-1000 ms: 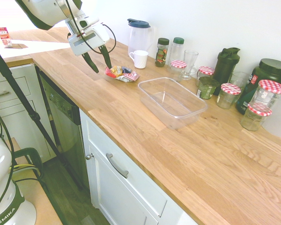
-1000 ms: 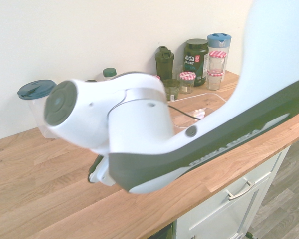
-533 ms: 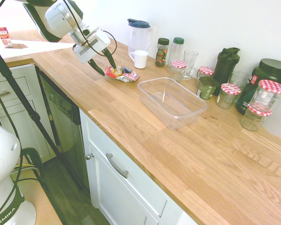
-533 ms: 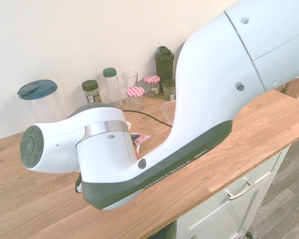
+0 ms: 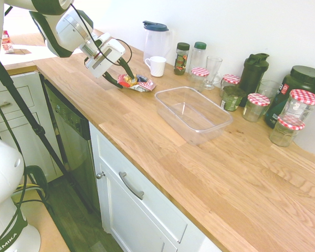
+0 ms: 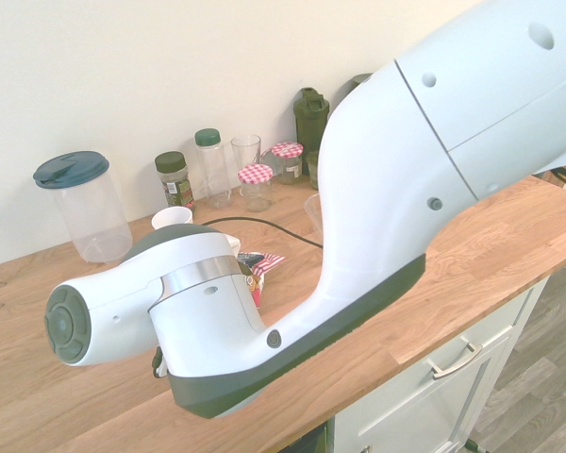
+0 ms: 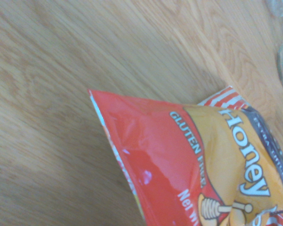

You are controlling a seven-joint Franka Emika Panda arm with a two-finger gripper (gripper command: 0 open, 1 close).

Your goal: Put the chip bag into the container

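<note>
So far nothing of the task itself is finished: the chip bag [image 5: 136, 82] lies flat on the wooden bench [image 5: 163, 142], and the container [image 5: 193, 114] stands empty a little way off, between the bag and the row of jars along the wall.

What the pictures do show is an approach well under way. The end effector [image 5: 117, 74] is tilted low over the bench at the bag's near end, with its dark fingers spread, one on either side of that end of the packet. I cannot tell whether either finger is touching the foil; from the first exterior view they look just beside it rather than pressing on it. In the second exterior view the arm hides most of this, and only a striped corner of the bag [image 6: 262, 265] peeks out past the wrist. The wrist view is filled by the bag's red and yellow face [image 7: 188, 165] lying on the wood grain, which fits a camera hanging close above it.

Left to do, as I judge it: close on the bag, lift it clear of the bench, carry it across to the container and let go over the open top. A white mug [image 5: 157, 65] and a pitcher [image 5: 156, 40] stand near the bag, behind it, and look to be out of the likely path.
</note>
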